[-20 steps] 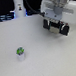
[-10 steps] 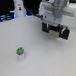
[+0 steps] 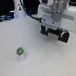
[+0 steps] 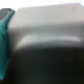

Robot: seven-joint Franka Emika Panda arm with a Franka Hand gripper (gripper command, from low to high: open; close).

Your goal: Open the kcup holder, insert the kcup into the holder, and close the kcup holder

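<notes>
I see the tiny green-topped white kcup (image 3: pixel 20 52) upright on the white tabletop (image 3: pixel 43 63), well apart from the black boxy gripper (image 3: pixel 54 32). Gripper (image 3: pixel 50 20) above table; finger state unclear. Wrist view blurred.

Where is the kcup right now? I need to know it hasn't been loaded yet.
In the exterior view, the kcup stands alone on the white table, lower left, apart from the gripper at upper right.
</notes>
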